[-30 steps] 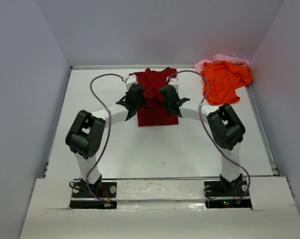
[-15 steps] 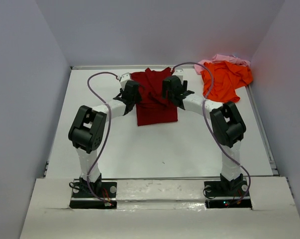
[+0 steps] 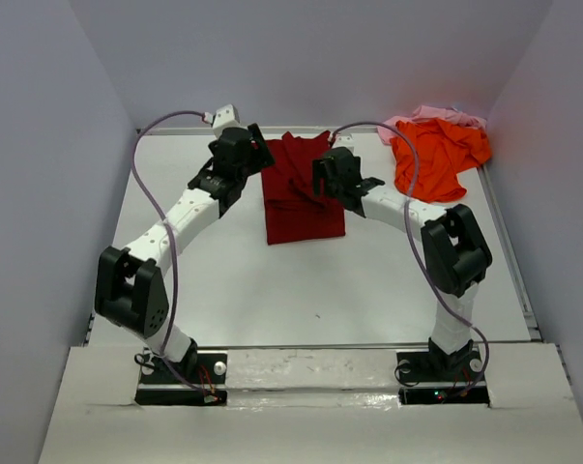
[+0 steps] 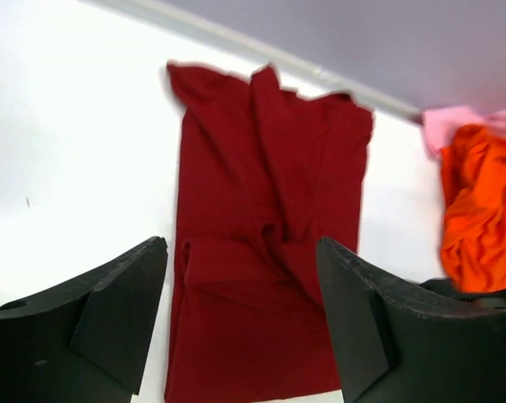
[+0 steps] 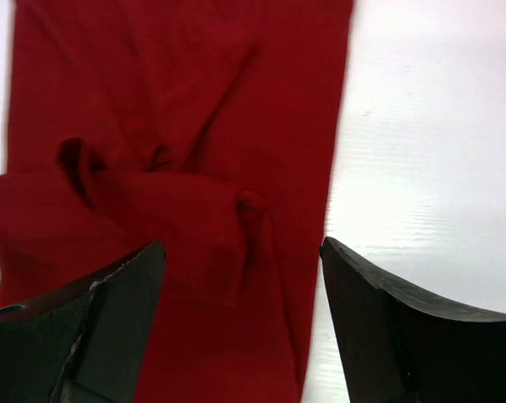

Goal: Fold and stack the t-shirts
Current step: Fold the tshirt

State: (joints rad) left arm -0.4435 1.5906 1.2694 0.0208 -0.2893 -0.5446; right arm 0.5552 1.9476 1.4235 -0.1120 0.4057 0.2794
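**A:** Well, how do the jaws of the right gripper [image 5: 242, 245] stand?

**B:** Spread wide, with nothing pinched. Its own wrist view shows the maroon t-shirt [image 5: 169, 151] lying under and ahead of them. The cloth fills the gap between the jaws and everything out past the left jaw. Its straight edge runs just inside the right jaw, and beyond that is bare table [image 5: 429, 168].

**A:** Does the overhead view tell you the same?

**B:** Not the gap, because the jaws are too dark and small to separate from up there. It only places that gripper over the right side of the shirt. What it adds is the whole outline, a long narrow shape lying flat on the table. The wrist view adds the puckers and small folds just ahead of the jaws.

**A:** And the left gripper [image 4: 240, 245]?

**B:** Its jaws are spread too, and empty. In its wrist view the maroon t-shirt shows between them and runs on ahead towards the back wall [image 4: 362, 42]. The overhead view puts this gripper just off the shirt's far left corner, apart from the cloth.

**A:** Where are the other shirts?

**B:** The left wrist view catches the orange t-shirt [image 4: 483, 210] out past the right jaw, with a bit of the pink t-shirt [image 4: 454, 126] just behind it. The right wrist view shows neither. From overhead the two are bunched together, orange over pink, beyond the right gripper's right side and not touching the maroon one.
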